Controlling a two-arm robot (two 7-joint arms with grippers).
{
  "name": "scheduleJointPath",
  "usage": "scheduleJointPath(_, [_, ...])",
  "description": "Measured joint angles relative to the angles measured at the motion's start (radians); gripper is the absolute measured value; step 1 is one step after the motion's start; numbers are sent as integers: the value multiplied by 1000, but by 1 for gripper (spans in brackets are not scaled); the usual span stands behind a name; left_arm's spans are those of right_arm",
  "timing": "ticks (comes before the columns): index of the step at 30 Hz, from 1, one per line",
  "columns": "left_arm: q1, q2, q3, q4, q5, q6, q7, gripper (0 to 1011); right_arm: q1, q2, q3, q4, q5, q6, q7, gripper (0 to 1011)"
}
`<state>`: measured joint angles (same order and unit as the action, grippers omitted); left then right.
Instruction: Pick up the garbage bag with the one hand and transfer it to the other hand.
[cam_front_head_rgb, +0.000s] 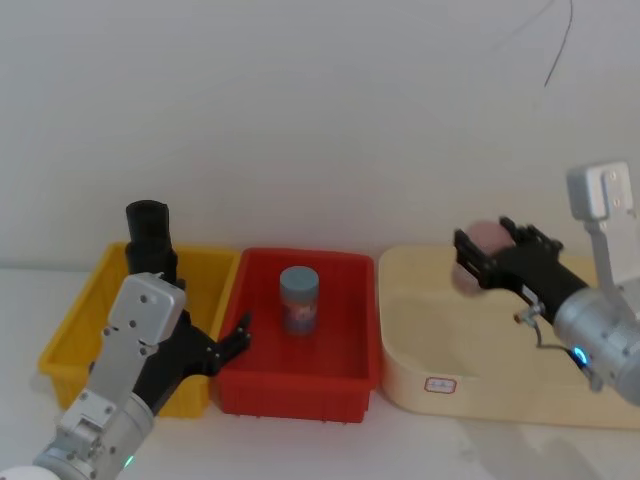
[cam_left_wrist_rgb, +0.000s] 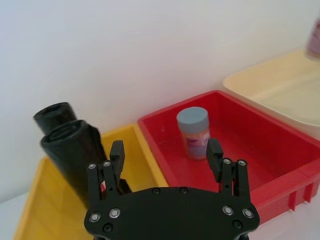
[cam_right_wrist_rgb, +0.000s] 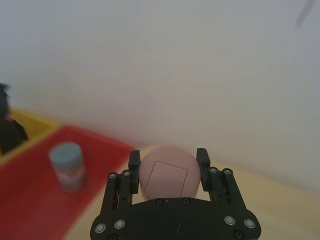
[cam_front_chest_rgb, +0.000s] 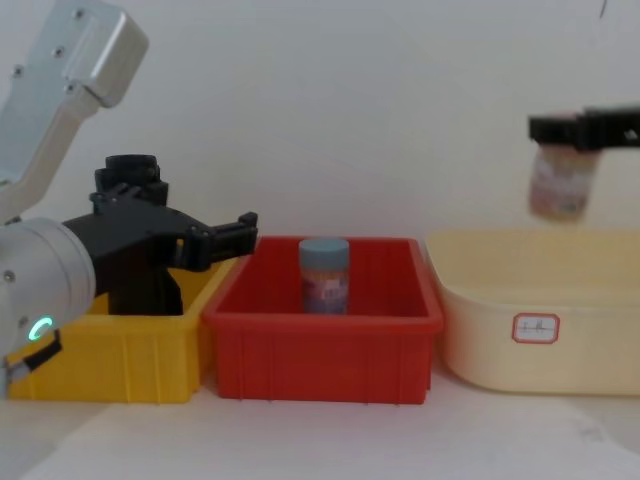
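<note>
1. The garbage bag (cam_left_wrist_rgb: 75, 155) is seen standing on end toward the back of the yellow bin (cam_front_head_rgb: 70, 345), its red-and-white band just visible low down; a slimmer black roll (cam_left_wrist_rgb: 54, 114) is propped just beyond it.
2. The left gripper (cam_left_wrist_rgb: 165, 156) is held spread wide over the seam where the yellow bin meets the red bin (cam_front_head_rgb: 300, 388); the bag is flanked by one finger (cam_left_wrist_rgb: 116, 156) but is not enclosed by the pair (the gap between them is lined up on the red bin instead); nothing is gripped.
3. A blue-capped jar (cam_front_head_rgb: 299, 298) is seen upright in the red bin, apart from both grippers.
4. The right gripper (cam_right_wrist_rgb: 168, 164) is pictured high over the cream tray (cam_front_head_rgb: 480, 395), clamped on a pink-lidded jar (cam_front_chest_rgb: 560, 190) that is carried clear of the tray.
5. Progress is judged to be at the very start; the pick-up has not yet been made, and no handover can be counted; the whole job is left: the bag is to be closed on and lifted by the left gripper, brought across, and taken by the right gripper.
6. The right gripper is thought to need emptying first, since a bag cannot be received by jaws already filled with a jar.
</note>
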<state>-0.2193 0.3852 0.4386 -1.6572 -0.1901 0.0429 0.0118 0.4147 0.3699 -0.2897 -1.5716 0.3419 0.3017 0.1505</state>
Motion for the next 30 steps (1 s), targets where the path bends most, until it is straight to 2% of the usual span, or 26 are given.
scheduleJointPath(10, [61,2,-41,-87,12,57,72,1001,-74,15,39,27,-5,32,-45,652])
scheduleJointPath(19, [151,-2,-106,-191,-8,88,131,1001,-100,17,53,41,-7,41,-54,652])
scheduleJointPath(21, [175,-2,-125,-217,-16,91,142,1001,-104,18,56,43,-8,43,-55,679])
scheduleJointPath(23, [189,-2,-135,-232,-21,94,149,1001,-107,18,58,45,-8,44,-57,756])
scheduleJointPath(30, [252,0,-190,-295,-42,102,175,1001,-115,18,62,49,-9,47,-59,931])
